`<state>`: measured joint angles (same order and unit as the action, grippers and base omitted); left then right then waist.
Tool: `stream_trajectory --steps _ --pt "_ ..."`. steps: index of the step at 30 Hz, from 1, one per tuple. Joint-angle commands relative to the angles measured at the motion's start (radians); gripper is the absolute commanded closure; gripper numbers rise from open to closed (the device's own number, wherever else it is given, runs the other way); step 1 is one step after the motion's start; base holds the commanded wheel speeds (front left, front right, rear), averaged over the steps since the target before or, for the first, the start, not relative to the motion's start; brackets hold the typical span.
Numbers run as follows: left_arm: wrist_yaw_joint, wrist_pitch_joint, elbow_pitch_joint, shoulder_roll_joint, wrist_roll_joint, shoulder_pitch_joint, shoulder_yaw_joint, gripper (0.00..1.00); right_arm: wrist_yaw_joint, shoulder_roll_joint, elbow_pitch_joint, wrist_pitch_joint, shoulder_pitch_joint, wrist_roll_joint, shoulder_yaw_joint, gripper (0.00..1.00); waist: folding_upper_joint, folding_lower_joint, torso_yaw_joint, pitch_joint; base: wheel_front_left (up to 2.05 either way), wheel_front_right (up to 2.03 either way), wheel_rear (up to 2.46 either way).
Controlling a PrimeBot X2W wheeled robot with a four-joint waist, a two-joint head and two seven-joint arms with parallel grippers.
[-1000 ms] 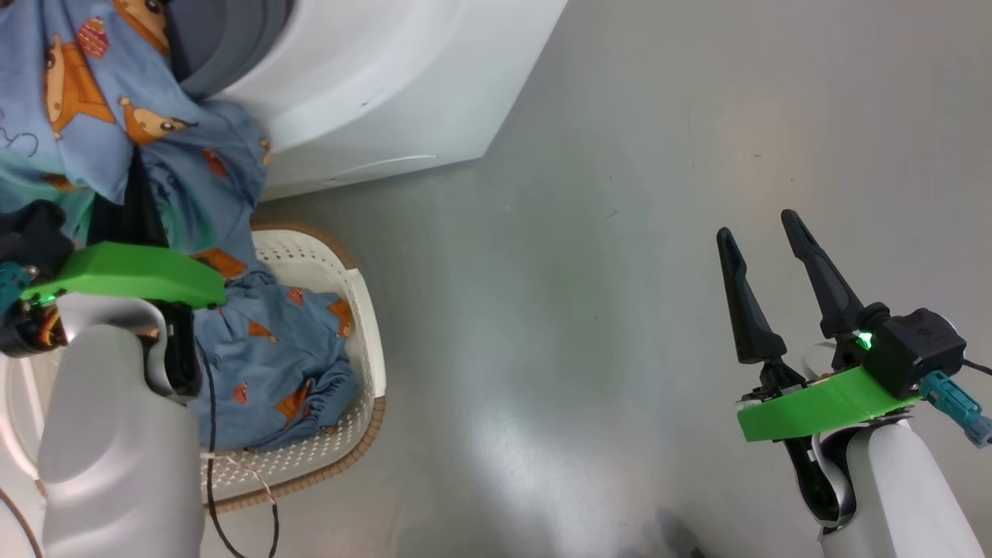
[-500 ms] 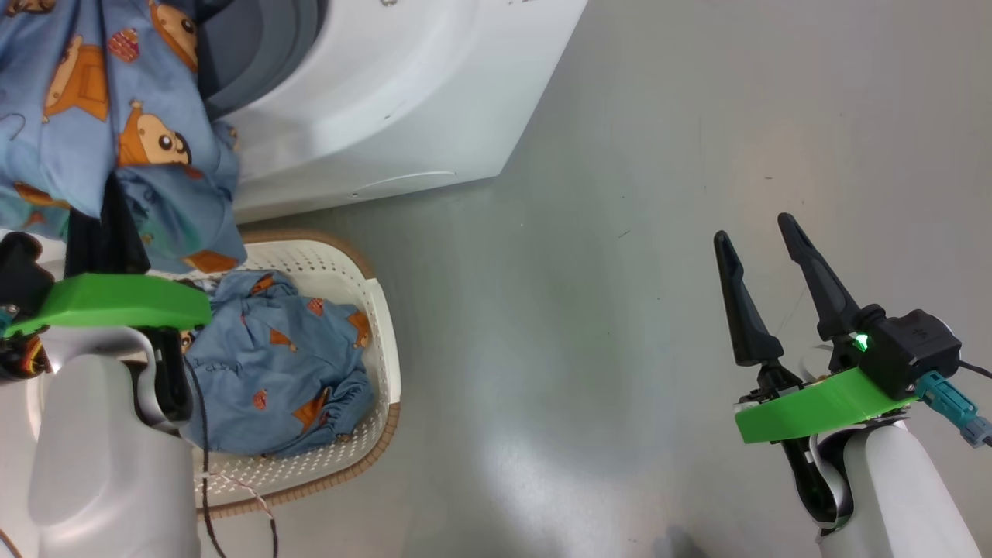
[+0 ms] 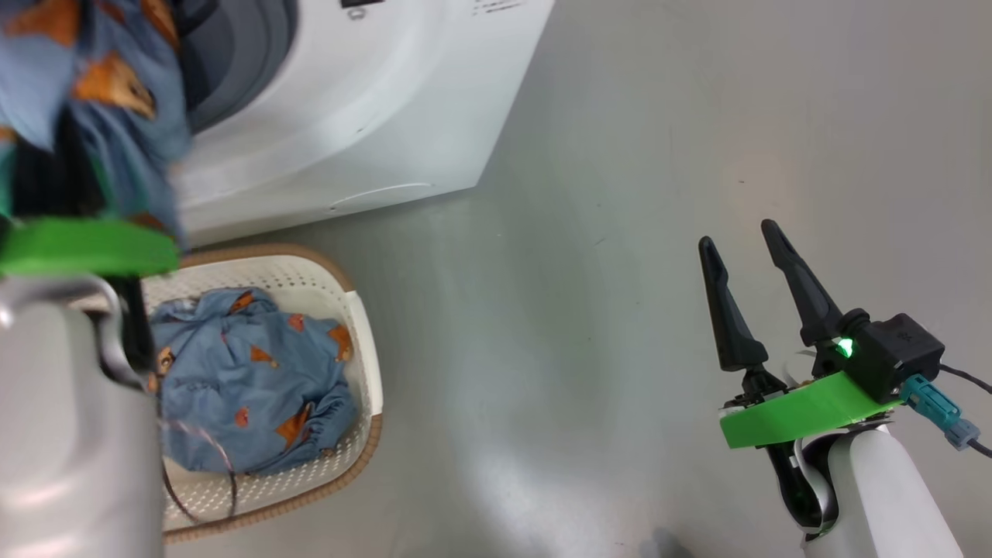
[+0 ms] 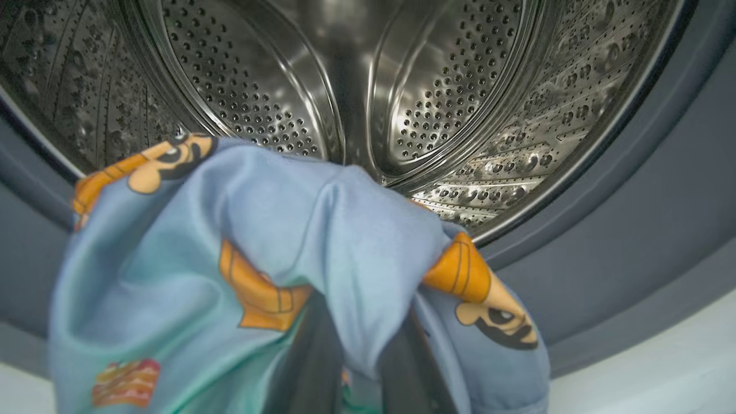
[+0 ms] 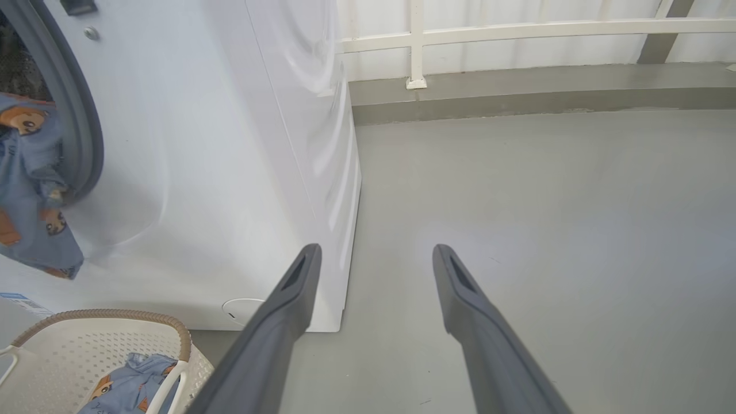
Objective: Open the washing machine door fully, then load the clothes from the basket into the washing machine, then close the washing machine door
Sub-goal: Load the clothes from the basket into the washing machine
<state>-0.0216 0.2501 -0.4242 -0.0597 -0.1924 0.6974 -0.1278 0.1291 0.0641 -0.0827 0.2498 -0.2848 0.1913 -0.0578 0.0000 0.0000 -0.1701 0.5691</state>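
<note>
Steel, perforated and glossy: the drum [image 4: 437,86], curved and ribbed, set inside the washing machine [image 3: 349,116]. A smooth grey rubber gasket [image 4: 632,230] rings its mouth. The machine body is white, boxy and shiny, with a round cap [image 5: 241,307] low on its front and a corner of a blue label [image 5: 17,302] at its lower edge.

Clothes, first piece [image 4: 276,230]: soft light blue fabric printed with orange-brown cartoon animals, bunched into folds. It hangs in front of the washing machine's opening, at the gasket. The left gripper [image 4: 353,351] is closed tight on it; the two dark fingers [image 4: 305,374] are wrapped in the cloth, their tips hidden.

Clothes, second piece [image 3: 248,380]: the same printed blue fabric, crumpled in a heap. It lies in the basket [image 3: 364,310], which stands on the floor just before the washing machine's front.

Basket: cream-white plastic, pierced with small holes, rounded corners, brown woven-look rim.

Right gripper [image 3: 735,233]: two long, dark, tapering fingers spread wide apart, holding nothing. It hangs over bare floor, well apart from the washing machine, off its right corner in the head view.

Floor [image 3: 620,232]: smooth grey, faintly glossy. Beyond the washing machine's side, a pale rail [image 5: 517,29] runs along a white wall.
</note>
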Motion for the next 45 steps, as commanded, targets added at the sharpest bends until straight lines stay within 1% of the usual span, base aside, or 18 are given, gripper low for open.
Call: stream_trajectory --steps 1,7,12,18,24,26,30,32,35,38,42,45 --pt "0.008 -0.004 0.02 -0.048 0.021 0.04 -0.017 1.0 0.002 -0.004 0.016 0.012 0.032 0.016 -0.031 0.0 0.0 0.0 -0.015 -0.004 0.0 0.0 0.0" --pt "0.024 -0.043 -0.044 -0.093 0.028 0.167 -0.017 1.0 0.002 -0.01 0.011 0.012 0.04 0.023 -0.044 0.0 0.0 0.0 -0.047 -0.004 0.0 0.0 0.0" --pt "0.032 -0.055 -0.174 -0.141 0.035 0.282 -0.018 1.0 0.002 -0.012 0.003 0.012 0.04 0.032 -0.062 0.0 0.0 0.0 -0.082 0.004 0.0 0.0 0.0" --pt "0.028 -0.047 -0.36 -0.199 0.037 0.407 -0.018 1.0 0.002 -0.013 -0.003 0.012 0.047 0.038 -0.081 0.0 0.0 0.0 -0.124 0.014 0.0 0.0 0.0" --pt "0.021 -0.034 -0.531 -0.277 0.055 0.514 -0.006 1.0 0.002 -0.014 -0.008 0.012 0.054 0.049 -0.114 0.0 0.0 0.0 -0.169 0.026 0.0 0.0 0.0" --pt "0.015 -0.028 -0.572 -0.301 0.063 0.548 0.002 1.0 0.002 -0.014 -0.008 0.012 0.06 0.047 -0.122 0.0 0.0 0.0 -0.18 0.033 0.0 0.0 0.0" --pt "0.004 -0.017 -0.637 -0.327 0.059 0.612 0.007 1.0 0.002 -0.014 -0.008 0.012 0.075 0.039 -0.126 0.0 0.0 0.0 -0.198 0.048 0.0 0.0 0.0" --pt "-0.017 -0.014 -0.662 -0.334 0.05 0.646 0.006 1.0 0.002 -0.014 -0.007 0.012 0.082 0.037 -0.127 0.0 0.0 0.0 -0.206 0.057 0.0 0.0 0.0" --pt "-0.022 -0.008 -0.689 -0.358 0.049 0.699 0.009 1.0 0.002 -0.014 -0.003 0.012 0.084 0.038 -0.135 0.0 0.0 0.0 -0.22 0.074 0.0 0.0 0.0" --pt "-0.017 0.002 -0.689 -0.378 0.049 0.751 0.011 1.0 0.002 -0.014 0.003 0.012 0.084 0.041 -0.142 0.0 0.0 0.0 -0.228 0.091 0.0 0.0 0.0" --pt "-0.01 0.01 -0.671 -0.385 0.043 0.79 0.006 1.0 0.002 -0.014 0.005 0.012 0.086 0.042 -0.145 0.0 0.0 0.0 -0.232 0.107 0.0 0.0 0.0" --pt "-0.005 0.011 -0.613 -0.388 0.034 0.803 -0.008 1.0 0.002 -0.014 0.008 0.012 0.083 0.044 -0.149 0.0 0.0 0.0 -0.234 0.12 0.0 0.0 0.0"
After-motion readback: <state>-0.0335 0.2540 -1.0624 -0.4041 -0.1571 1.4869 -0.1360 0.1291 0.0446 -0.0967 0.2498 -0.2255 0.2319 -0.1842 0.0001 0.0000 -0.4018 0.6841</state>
